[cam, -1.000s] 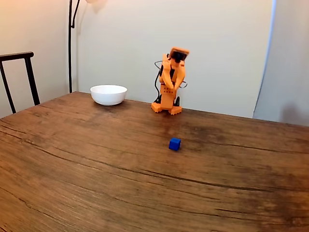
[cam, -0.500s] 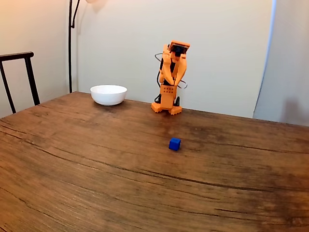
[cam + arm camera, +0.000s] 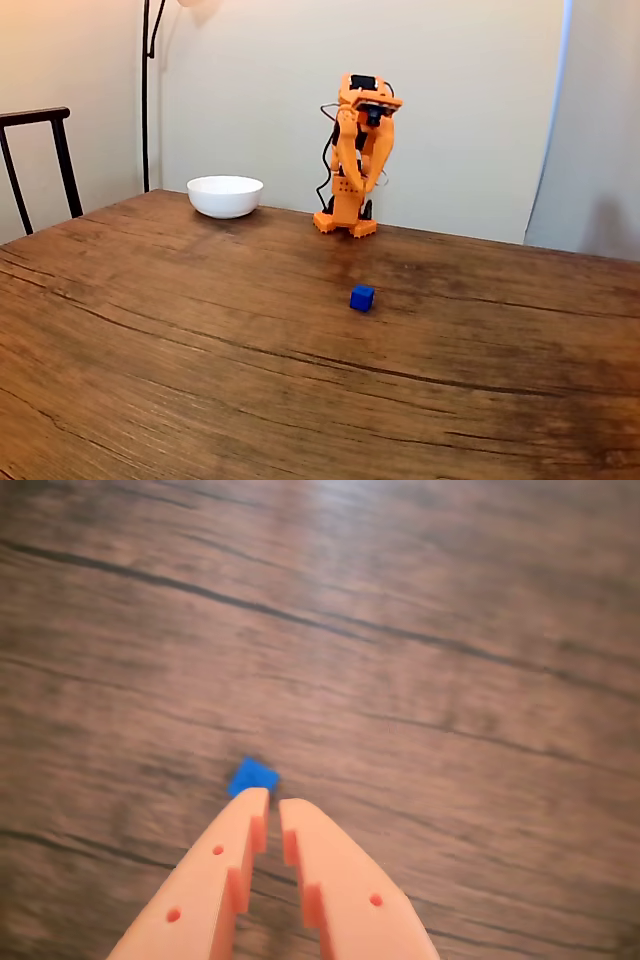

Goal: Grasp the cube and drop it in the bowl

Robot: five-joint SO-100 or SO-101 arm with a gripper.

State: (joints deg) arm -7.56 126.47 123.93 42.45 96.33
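The small blue cube lies alone on the wooden table, in front of the orange arm, which stands folded and upright at the table's far edge. In the wrist view the cube shows just past the left fingertip, well below the gripper. The two orange fingers are shut with only a thin slit between them and hold nothing. The white bowl sits at the far left of the table, to the left of the arm's base.
A dark chair back stands at the left edge. A black lamp pole rises behind the bowl. The wooden table stretches wide toward the camera.
The arm's upper part has moved and turned a little. Cube and bowl have not moved.
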